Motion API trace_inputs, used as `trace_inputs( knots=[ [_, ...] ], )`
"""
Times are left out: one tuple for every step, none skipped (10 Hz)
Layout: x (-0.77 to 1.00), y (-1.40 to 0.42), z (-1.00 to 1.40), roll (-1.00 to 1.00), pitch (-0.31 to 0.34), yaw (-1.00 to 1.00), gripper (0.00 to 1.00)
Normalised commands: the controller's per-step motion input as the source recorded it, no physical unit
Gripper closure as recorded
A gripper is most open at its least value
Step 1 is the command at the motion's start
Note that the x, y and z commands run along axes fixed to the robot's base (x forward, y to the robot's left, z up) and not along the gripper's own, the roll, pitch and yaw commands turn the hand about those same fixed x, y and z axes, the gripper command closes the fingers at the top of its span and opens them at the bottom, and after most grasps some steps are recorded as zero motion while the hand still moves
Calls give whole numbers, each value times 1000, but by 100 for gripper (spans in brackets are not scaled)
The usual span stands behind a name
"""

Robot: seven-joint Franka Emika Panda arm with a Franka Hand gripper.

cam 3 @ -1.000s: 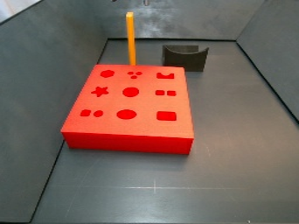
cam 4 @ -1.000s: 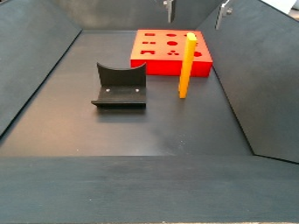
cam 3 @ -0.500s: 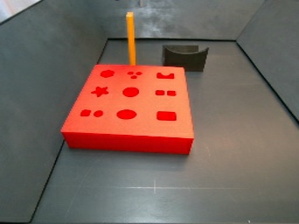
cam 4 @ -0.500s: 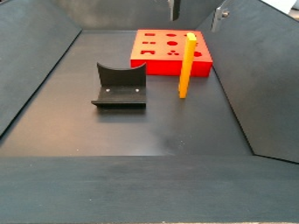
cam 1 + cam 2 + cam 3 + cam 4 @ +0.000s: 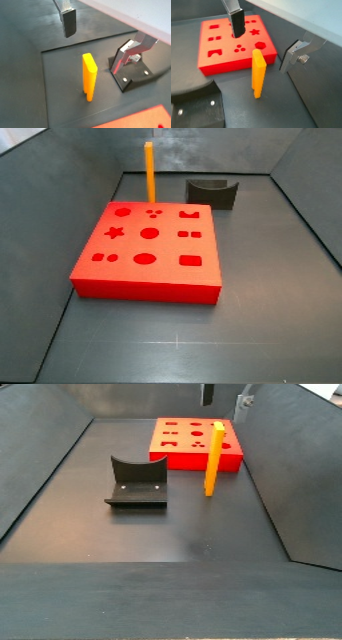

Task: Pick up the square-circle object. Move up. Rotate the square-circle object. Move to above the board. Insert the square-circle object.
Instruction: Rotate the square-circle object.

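A: Where's the peg (image 5: 150,172) vs the gripper (image 5: 100,37)?
B: Straight below it. Fingers (image 5: 236,21) spread wide, nothing held, well above the peg top
A: Peg's axis?
B: Vertical, upright on the floor just beside the board's (image 5: 171,439) edge, not in a hole. Holder (image 5: 135,481) well apart. Judged: descend straight down

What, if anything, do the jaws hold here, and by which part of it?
Nothing. The gripper hangs open above the square-circle object, which stands upright on the floor, apart from both fingers, beside the board.
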Motion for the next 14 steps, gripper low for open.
trace_inputs(
  knots=[
    [33, 15, -27, 12, 19, -1000, 0],
    [33, 15, -27, 15, 23, -1000, 0],
    [33, 16, -27, 17, 28, -1000, 0],
    [33, 16, -26, 22, 36, -951, 0],
    [33, 16, -26, 22, 36, -787, 0],
    [33, 16, -26, 22, 35, -470, 0],
    [34, 16, -25, 22, 35, -351, 0],
    [0, 0, -1000, 22, 35, -194, 0],
    [18, 3, -1000, 26, 14, -89, 0],
    [24, 5, -1000, 31, -6, -55, 0],
    [20, 6, -968, 35, -16, -46, 0],
    [8, 9, -713, 43, -36, -40, 0],
    [8, 10, -606, 46, -40, -40, 0],
    [13, 13, -395, 49, -40, -38, 0]
  ],
)
